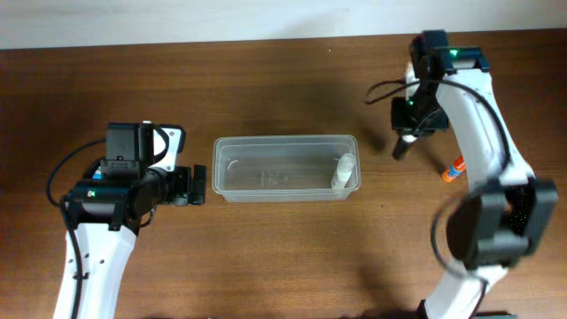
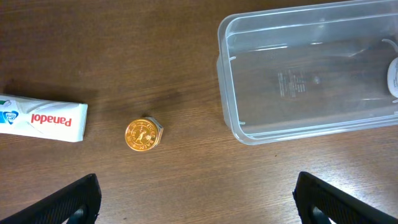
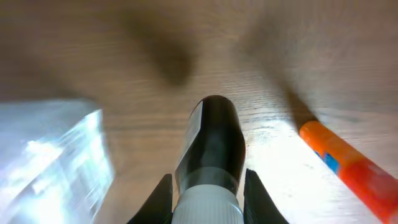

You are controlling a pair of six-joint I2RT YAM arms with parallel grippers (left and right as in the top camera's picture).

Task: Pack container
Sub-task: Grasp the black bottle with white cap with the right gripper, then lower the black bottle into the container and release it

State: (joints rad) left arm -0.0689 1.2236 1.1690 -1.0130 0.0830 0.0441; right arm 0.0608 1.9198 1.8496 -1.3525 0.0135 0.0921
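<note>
Right arm stretched out, right gripper [image 3: 208,196] clamped on a black pen [image 3: 211,134] (a marker, perhaps) right of the container [image 1: 221,168] at table centre; left gripper [image 1: 200,184] gapes wide at its left end.

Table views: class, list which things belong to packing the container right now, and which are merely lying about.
In the job: container; white bottle inside it; black marker held by the right gripper.
Lying about, perhaps to pack later: orange pen; Panadol box; gold-topped jar.
</note>
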